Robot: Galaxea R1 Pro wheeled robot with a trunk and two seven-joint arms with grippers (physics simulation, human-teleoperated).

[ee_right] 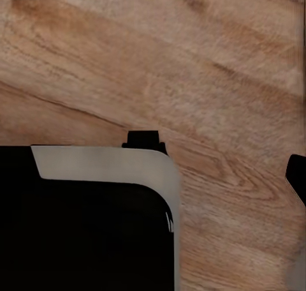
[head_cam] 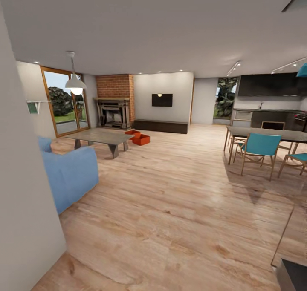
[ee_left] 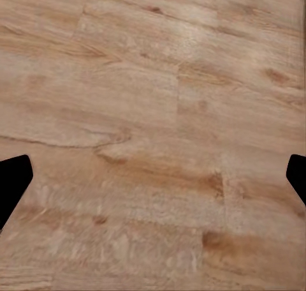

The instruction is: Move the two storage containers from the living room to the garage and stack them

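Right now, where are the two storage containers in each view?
Head view: two storage containers on the wood-plank floor, far end, right of the glass-topped table, before the fireplace.
Left wrist view: not in it.
Right wrist view: not in it.
Shared landmark: the wood-plank floor.

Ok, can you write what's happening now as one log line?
place: living room | two storage containers: on wood floor beside glass-topped table | left pincer: open, empty | status: bins not picked up
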